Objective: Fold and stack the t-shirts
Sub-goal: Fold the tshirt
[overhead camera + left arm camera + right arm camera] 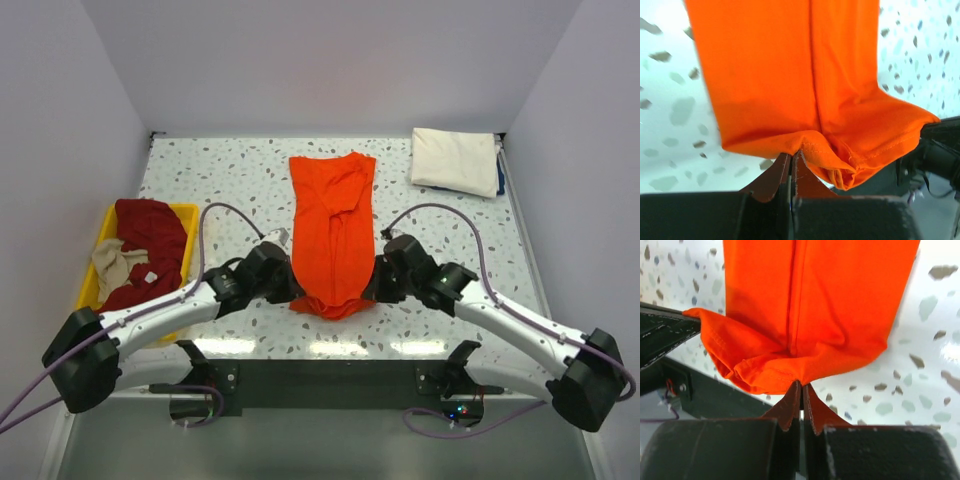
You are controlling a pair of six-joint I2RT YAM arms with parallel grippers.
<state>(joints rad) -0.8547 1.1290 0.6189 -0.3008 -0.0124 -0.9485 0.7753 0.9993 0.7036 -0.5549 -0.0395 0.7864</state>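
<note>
The left gripper (pixel 294 291) and right gripper (pixel 371 291) are each clamped on the near hem of the orange t-shirt (pixel 333 222), which lies lengthwise on the table (pixel 222 180)

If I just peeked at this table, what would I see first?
The bright orange t-shirt lies in a long strip down the middle of the speckled table. The left gripper and right gripper each pinch its near edge. At the left, a yellow tray holds dark red cloth; a folded cream shirt sits far right.
</note>
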